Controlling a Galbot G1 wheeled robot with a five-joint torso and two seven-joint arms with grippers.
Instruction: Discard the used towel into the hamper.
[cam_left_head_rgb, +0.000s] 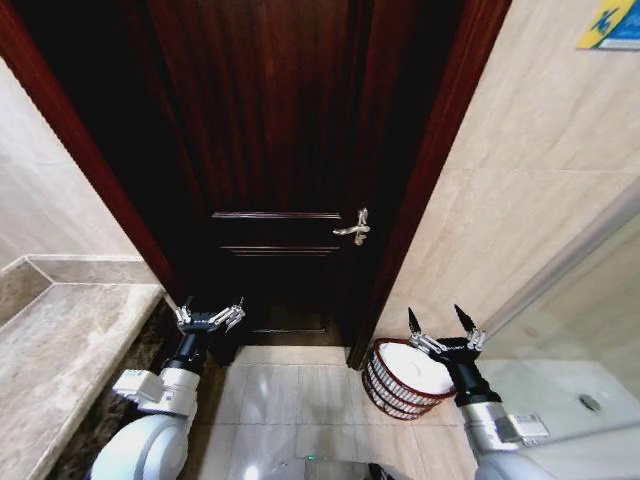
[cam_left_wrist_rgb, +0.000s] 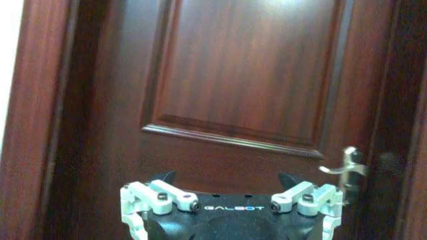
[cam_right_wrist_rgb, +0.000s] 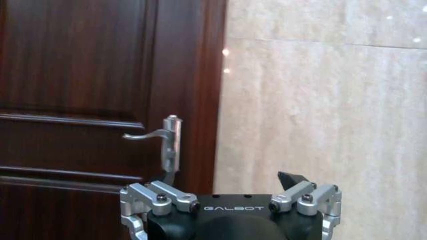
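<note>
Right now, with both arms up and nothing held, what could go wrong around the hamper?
1. The right gripper is held open well above the small round reddish-brown open-weave hamper; lowering it could catch the rim and tip the hamper.
2. The hamper sits on the floor close to the dark wooden door, so it could be knocked if that door swings this way.
3. The left gripper, also open, is close to the grey stone ledge and might clip it.

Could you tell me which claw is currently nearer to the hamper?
The right claw, open, is held well above the hamper. The left claw, also open, is across the floor, by the door.
</note>
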